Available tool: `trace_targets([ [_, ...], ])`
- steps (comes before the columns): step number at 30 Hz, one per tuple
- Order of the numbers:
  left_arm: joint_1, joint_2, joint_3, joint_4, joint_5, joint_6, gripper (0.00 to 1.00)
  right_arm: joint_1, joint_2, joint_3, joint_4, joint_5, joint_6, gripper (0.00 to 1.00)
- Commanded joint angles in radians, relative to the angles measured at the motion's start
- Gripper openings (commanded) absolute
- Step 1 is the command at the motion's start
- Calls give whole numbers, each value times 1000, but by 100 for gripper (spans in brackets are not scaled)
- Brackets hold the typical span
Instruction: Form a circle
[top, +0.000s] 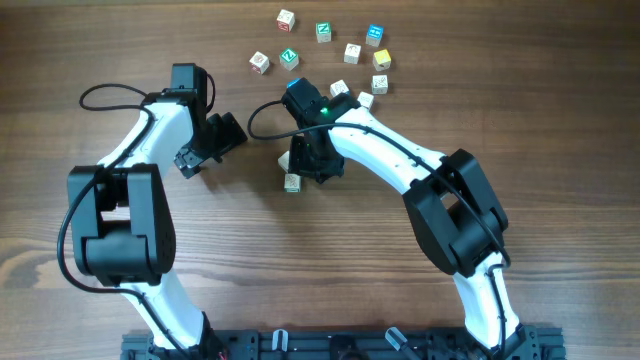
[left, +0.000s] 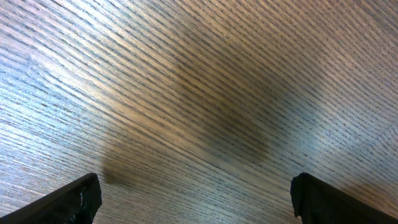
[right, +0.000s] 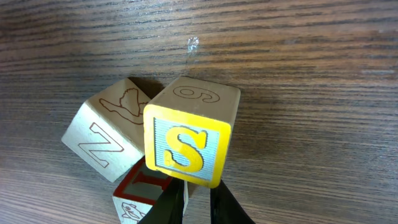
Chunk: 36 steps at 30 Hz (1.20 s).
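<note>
Yellow-framed S cube (right: 186, 146) touches the cream N cube (right: 102, 143); the right gripper (right: 198, 202), jaws nearly together, should nudge gently, with the left gripper (left: 196, 186) wide apart

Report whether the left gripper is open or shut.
Open. In the left wrist view, the left gripper has its two fingers far apart at the bottom corners, with only bare table between them.

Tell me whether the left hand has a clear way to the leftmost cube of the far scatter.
Probably yes: the left hand is open, with bare table between it and that cube.
</note>
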Motion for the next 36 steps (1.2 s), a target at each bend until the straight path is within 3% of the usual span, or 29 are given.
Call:
trace_targets([
  [1, 3, 11, -5, 2, -10, -6, 100, -2, 13, -3, 0, 15, -13, 16],
  [11, 3, 11, -6, 2, -10, -6, 100, 5, 13, -3, -125, -84, 13, 15],
  [20, 3, 11, -6, 2, -10, -6, 100, 83, 13, -3, -64, -89, 39, 16],
  [25, 3, 11, -6, 2, -10, -6, 100, 73, 13, -3, -88, -71, 34, 11],
  [36, 3, 11, -6, 2, -10, -6, 100, 84, 13, -3, -39, -109, 61, 12],
])
